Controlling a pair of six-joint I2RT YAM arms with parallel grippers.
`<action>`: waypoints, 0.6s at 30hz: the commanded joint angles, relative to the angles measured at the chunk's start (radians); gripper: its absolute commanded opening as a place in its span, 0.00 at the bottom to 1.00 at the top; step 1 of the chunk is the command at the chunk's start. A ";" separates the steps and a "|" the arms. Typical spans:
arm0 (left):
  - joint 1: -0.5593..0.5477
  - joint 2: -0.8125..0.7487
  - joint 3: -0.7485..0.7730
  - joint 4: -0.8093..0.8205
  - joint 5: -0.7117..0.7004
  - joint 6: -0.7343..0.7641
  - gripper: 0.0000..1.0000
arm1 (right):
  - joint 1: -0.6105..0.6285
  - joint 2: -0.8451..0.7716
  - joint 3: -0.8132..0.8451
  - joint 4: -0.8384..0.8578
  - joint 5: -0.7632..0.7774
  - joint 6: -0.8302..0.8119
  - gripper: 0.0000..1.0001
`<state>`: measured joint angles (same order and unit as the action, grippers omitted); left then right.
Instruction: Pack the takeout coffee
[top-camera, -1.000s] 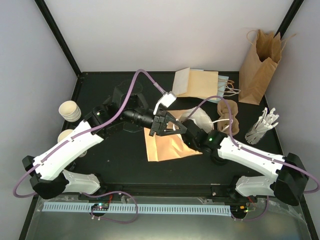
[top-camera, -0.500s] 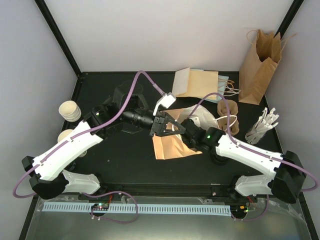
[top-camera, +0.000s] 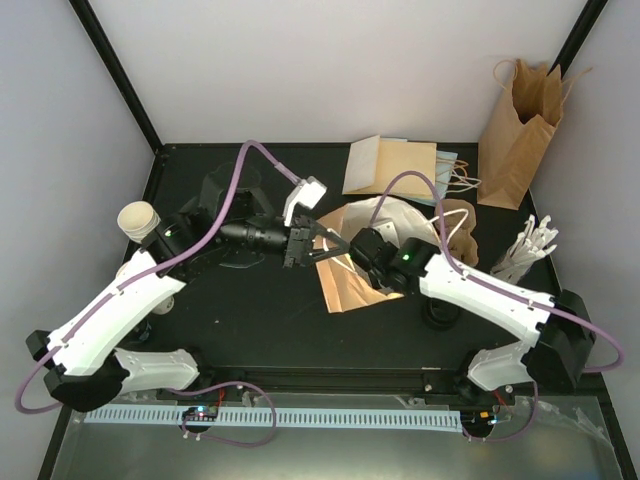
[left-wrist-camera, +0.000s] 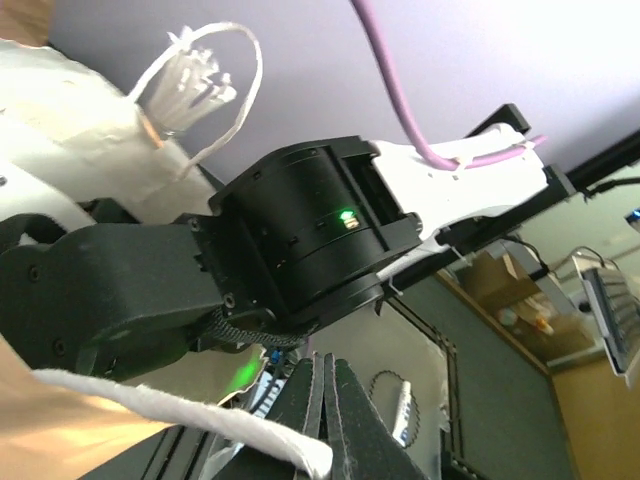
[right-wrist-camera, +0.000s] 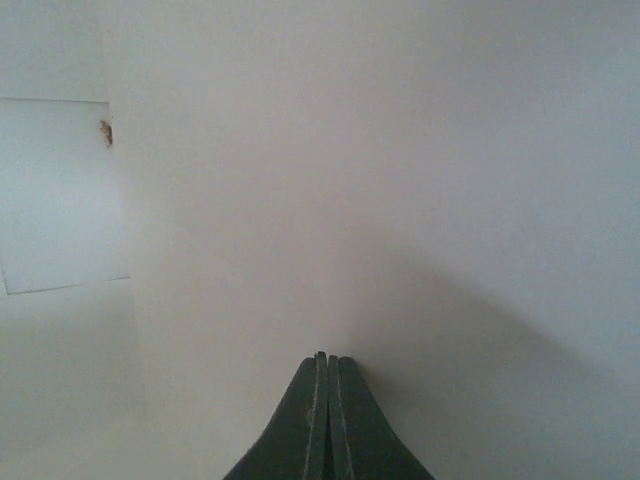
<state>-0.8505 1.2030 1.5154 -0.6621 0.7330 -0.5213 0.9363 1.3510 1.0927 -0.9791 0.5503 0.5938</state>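
Paper cup sits way off at the left edge, close beside my left arm.
My left gripper pinches the white handle of the tan bag mid-table; my right gripper is closed on nothing I can see.

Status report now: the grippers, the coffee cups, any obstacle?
Left gripper shut, right gripper shut, both at the middle bag. Cup at far left, unpacked. Left arm close beside it.

A black table stands between pale walls. The back wall is plain and softly lit. Two thin black poles go up the corners. A white strip runs along the front.
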 joint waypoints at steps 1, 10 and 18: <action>0.036 -0.066 -0.020 -0.049 -0.070 0.003 0.02 | -0.004 0.075 0.075 -0.191 0.108 -0.052 0.02; 0.175 -0.164 -0.229 -0.033 -0.084 -0.062 0.01 | -0.004 0.217 0.205 -0.319 0.130 -0.094 0.05; 0.215 -0.168 -0.334 0.023 -0.053 -0.069 0.02 | -0.004 0.243 0.304 -0.291 0.032 -0.131 0.15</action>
<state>-0.6479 1.0451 1.2106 -0.6964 0.6586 -0.5766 0.9360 1.6238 1.3472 -1.2747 0.6353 0.4992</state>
